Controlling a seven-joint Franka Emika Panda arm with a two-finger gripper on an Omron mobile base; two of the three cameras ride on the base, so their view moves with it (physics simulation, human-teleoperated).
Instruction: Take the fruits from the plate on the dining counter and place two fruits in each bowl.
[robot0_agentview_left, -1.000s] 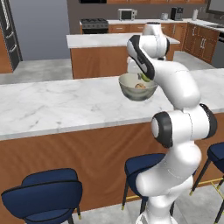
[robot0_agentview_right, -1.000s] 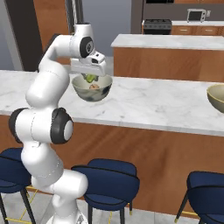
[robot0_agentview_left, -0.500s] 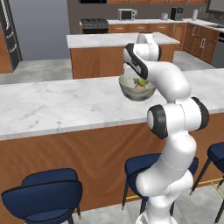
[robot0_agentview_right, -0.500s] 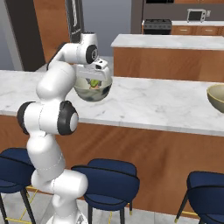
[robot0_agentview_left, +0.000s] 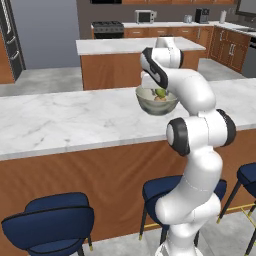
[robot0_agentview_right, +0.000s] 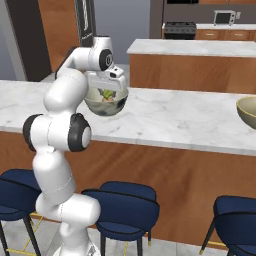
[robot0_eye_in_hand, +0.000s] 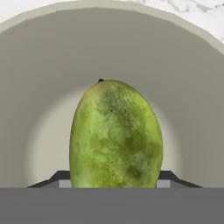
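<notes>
A pale grey bowl (robot0_agentview_left: 157, 104) (robot0_agentview_right: 106, 104) stands on the dining counter (robot0_agentview_left: 60, 120) (robot0_agentview_right: 175, 120). My gripper (robot0_agentview_left: 159, 92) (robot0_agentview_right: 107, 93) (robot0_eye_in_hand: 113, 180) reaches down inside it, shut on a green oblong fruit (robot0_agentview_left: 160, 92) (robot0_agentview_right: 107, 94) (robot0_eye_in_hand: 116, 135). In the hand view the fruit stands upright between the two dark tips, with the bowl's pale inner wall (robot0_eye_in_hand: 43, 65) curving behind it. A beige bowl (robot0_agentview_right: 248, 111) sits on the same counter at the right edge of the right base view. The plate is out of view.
Dark blue stools (robot0_agentview_left: 50, 220) (robot0_agentview_right: 125, 202) stand along the counter's wood front, close to my base. Behind the counter is a shorter marble-topped island (robot0_agentview_left: 125, 46) (robot0_agentview_right: 200, 47), with kitchen cabinets and a stove further back.
My upper arm has swung round over the grey bowl while the hand went down into it to the green fruit. The bowl has not moved.
</notes>
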